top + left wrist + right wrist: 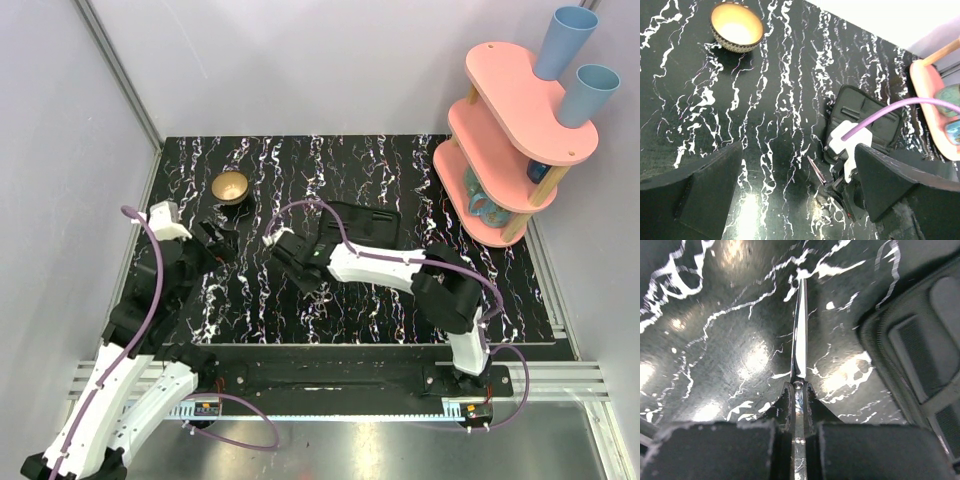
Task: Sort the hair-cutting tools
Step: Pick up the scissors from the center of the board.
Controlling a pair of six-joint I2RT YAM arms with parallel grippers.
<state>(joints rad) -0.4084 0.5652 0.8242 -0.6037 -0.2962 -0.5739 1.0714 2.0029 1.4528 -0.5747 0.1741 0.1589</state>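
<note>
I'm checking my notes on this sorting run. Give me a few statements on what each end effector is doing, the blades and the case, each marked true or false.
1. The right end effector is shut on a pair of scissors. True.
2. The left end effector holds the bowl. False: it is open with nothing in it, and the bowl stands well apart from it.
3. The scissors' blades are spread wide. False: they lie closed together, pointing away from the fingers.
4. The black case lies close beside the right end effector. True.
</note>
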